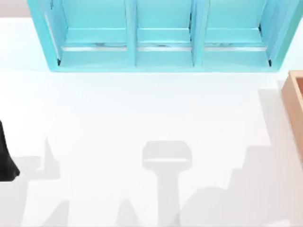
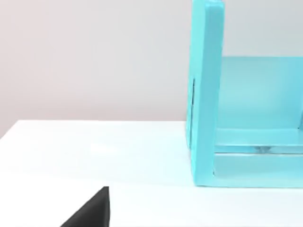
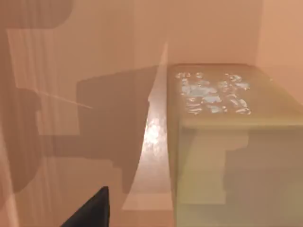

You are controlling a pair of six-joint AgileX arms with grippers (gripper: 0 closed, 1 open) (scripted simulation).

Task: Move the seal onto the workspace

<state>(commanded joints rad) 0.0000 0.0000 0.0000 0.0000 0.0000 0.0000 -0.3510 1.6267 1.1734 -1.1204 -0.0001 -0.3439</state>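
The seal (image 3: pixel 222 142) is a tan block with a pale, patchy mark on its upper face. It rests inside the light-wood box (image 3: pixel 94 52), close to one inner wall. A dark part of my right gripper (image 3: pixel 90 210) hangs to the left of the seal, apart from it. In the top view the box (image 1: pixel 294 109) stands at the table's right edge. The workspace (image 1: pixel 142 118) is the broad white tabletop. My left arm (image 1: pixel 5 161) is parked at the far left edge, and a dark part of my left gripper (image 2: pixel 90 210) sits low over the table.
A turquoise three-compartment shelf (image 1: pixel 163 38) runs along the back of the table, and its end wall (image 2: pixel 206 94) rises near the left wrist camera. Grey arm shadows lie across the front of the table.
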